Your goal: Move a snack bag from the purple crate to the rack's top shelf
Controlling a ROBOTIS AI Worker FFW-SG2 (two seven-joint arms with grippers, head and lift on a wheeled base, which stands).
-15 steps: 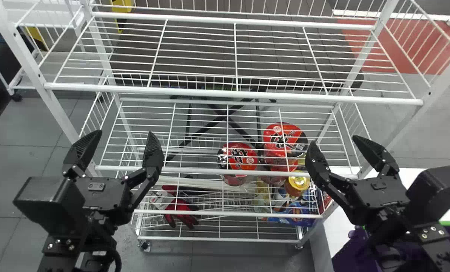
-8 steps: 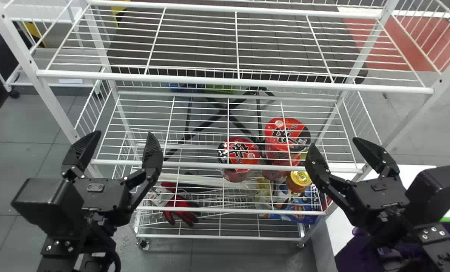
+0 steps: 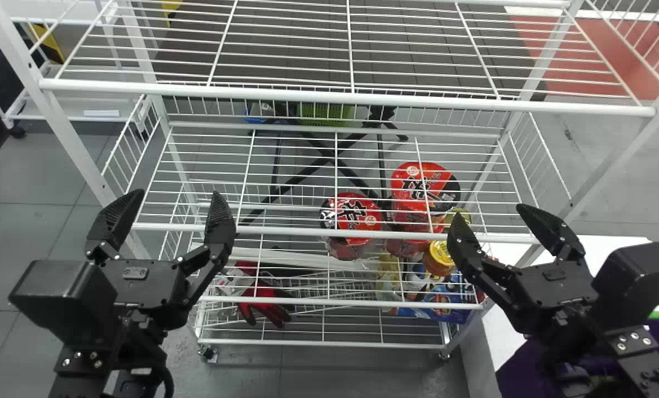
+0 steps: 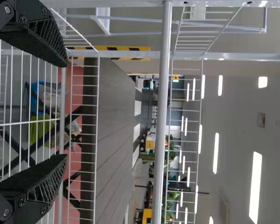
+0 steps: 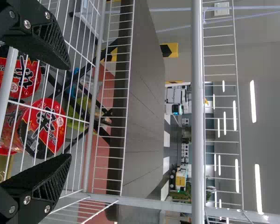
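Observation:
My left gripper (image 3: 178, 193) stands open before the white rack's left part, below the upper shelf's front rail (image 3: 285, 94). On the right, my right gripper (image 3: 489, 209) is also open and empty, in front of the rack's right side. The left wrist view has the left gripper (image 4: 66, 110) with its fingers apart, and the right wrist view has the right gripper (image 5: 70, 112) likewise spread. The purple crate (image 3: 658, 345) with a green rim sits at the bottom right, largely behind the right arm; I cannot make out a snack bag in it.
Red noodle cups (image 3: 357, 215), a yellow-lidded jar (image 3: 439, 255) and a blue package (image 3: 445, 309) lie on the lower shelves, with red gloves (image 3: 266, 301) to the left. A white table (image 3: 606, 249) adjoins the rack on the right. Posts and rails stand close to both grippers.
The rack's upper shelves have slid upward in the head view and look larger, while the crate has shifted slightly right. Both grippers hold nearly the same place in that view and remain open.

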